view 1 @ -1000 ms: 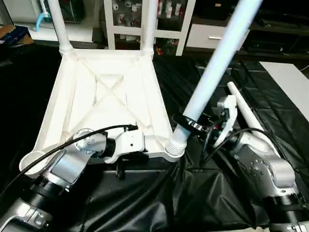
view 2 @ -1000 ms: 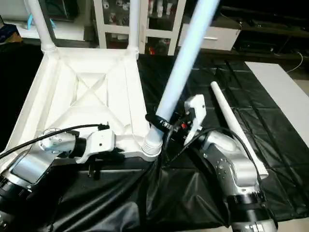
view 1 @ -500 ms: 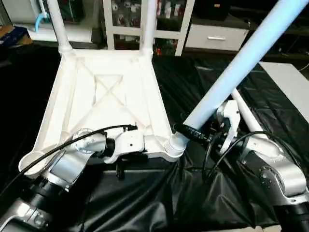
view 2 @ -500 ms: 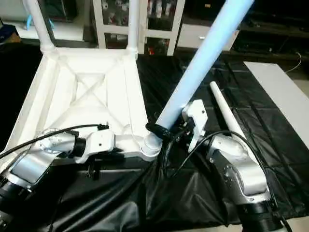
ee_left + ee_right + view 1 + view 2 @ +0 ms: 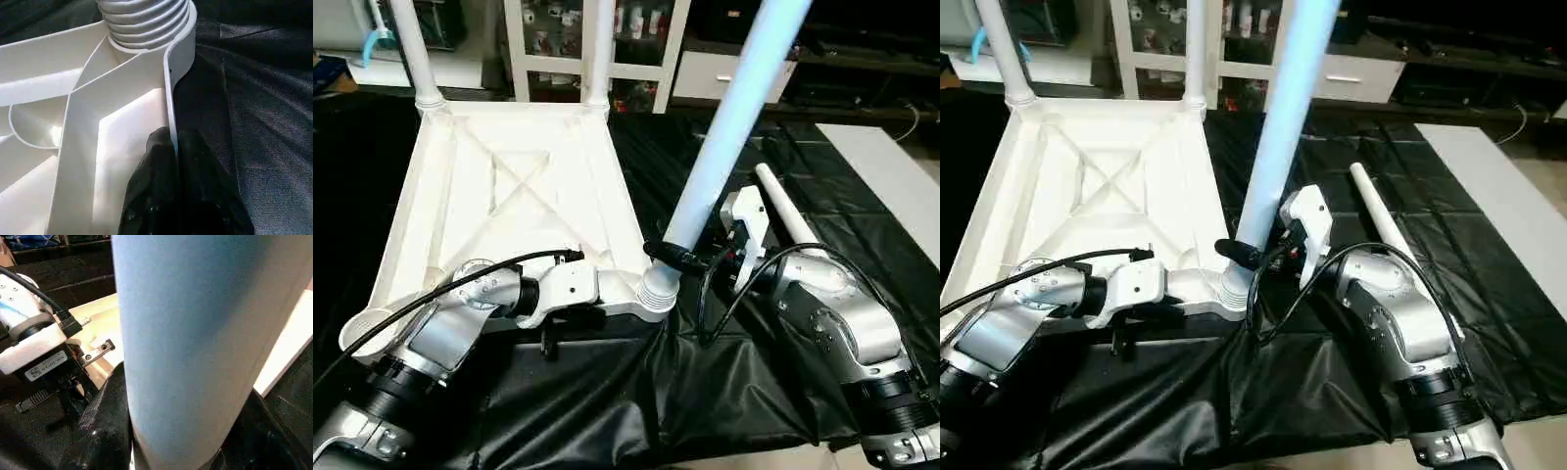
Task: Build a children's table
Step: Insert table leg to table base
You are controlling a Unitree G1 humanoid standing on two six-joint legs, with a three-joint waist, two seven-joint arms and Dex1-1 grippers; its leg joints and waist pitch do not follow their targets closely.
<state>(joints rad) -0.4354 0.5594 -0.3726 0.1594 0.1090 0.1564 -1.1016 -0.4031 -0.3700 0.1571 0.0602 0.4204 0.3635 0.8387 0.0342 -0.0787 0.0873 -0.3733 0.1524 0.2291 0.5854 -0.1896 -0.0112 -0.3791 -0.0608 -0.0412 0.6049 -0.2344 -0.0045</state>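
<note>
You're seeing a white table top point(image 5: 509, 196) showing X-ribbing, a pale bluish-white leg point(image 5: 724, 127), and black sheeting point(image 5: 636, 392) lower frame.

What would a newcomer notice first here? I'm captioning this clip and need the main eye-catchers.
The long white leg rising at a slant from the near right corner socket of the upturned table top, gripped low by the right pincer. The left pincer clamps the top's near edge. Two legs already stand at the far corners, and a spare leg lies on the black sheet to the right.
</note>
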